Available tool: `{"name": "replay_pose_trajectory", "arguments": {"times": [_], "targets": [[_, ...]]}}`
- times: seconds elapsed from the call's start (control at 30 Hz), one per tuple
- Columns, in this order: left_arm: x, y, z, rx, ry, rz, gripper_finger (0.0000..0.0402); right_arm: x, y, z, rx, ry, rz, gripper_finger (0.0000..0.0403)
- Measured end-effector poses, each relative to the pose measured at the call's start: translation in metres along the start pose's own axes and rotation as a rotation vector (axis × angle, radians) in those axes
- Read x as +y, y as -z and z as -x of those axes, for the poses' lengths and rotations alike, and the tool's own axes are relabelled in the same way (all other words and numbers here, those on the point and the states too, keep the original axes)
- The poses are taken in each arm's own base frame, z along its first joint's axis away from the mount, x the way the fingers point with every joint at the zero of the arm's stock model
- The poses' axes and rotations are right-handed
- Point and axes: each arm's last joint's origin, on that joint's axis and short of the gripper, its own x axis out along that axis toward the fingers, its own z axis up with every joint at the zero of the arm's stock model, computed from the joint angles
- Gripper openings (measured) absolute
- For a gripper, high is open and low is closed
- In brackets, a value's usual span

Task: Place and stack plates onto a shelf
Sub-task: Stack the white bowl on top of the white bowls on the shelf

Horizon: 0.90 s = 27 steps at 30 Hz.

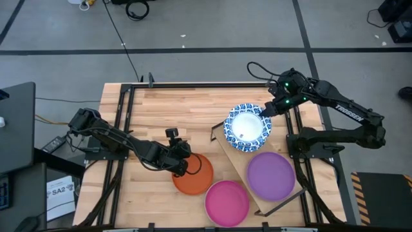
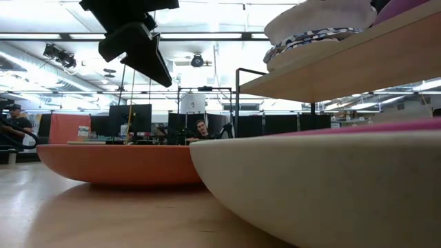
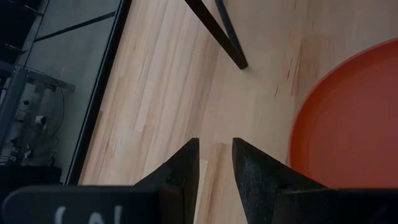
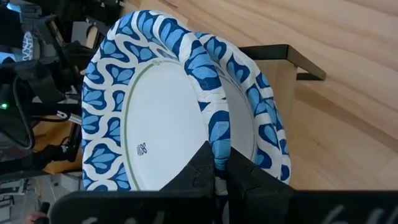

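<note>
- Blue-and-white plates [image 1: 247, 127] sit stacked at the far end of the shelf [image 1: 235, 158]; the right gripper [image 1: 266, 111] is clamped on the rim of the top plate [image 4: 155, 124], fingers [image 4: 202, 171] pinched tight over its patterned edge.
- Purple plate [image 1: 271, 174] lies on the shelf's near end, beside the stack.
- Pink plate [image 1: 226, 202] rests on the tabletop [image 1: 161, 109] at its near edge, just beside the shelf.
- Orange-red plate [image 1: 196, 177] lies on the tabletop, touching or just beside the pink one.
- Left gripper [image 1: 181, 166] hovers at the orange-red plate's left rim, fingers [image 3: 180, 171] narrowly apart, holding nothing.
</note>
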Motion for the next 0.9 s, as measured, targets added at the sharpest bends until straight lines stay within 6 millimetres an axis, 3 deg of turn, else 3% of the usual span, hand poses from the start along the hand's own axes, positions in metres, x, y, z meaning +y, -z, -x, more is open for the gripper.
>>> {"name": "replay_pose_trajectory", "arguments": {"times": [0.27, 0.9], "targets": [[0.0000, -0.0001, 0.0001, 0.000, 0.000, -0.001, 0.0102, -0.0014, -0.0011, 0.0001, -0.037, 0.050, 0.001, 0.0024], [0.0000, -0.0001, 0.0001, 0.000, 0.000, -0.003, 0.0102, -0.0018, -0.0014, 0.0002, -0.046, 0.063, 0.037, 0.0127]]}}
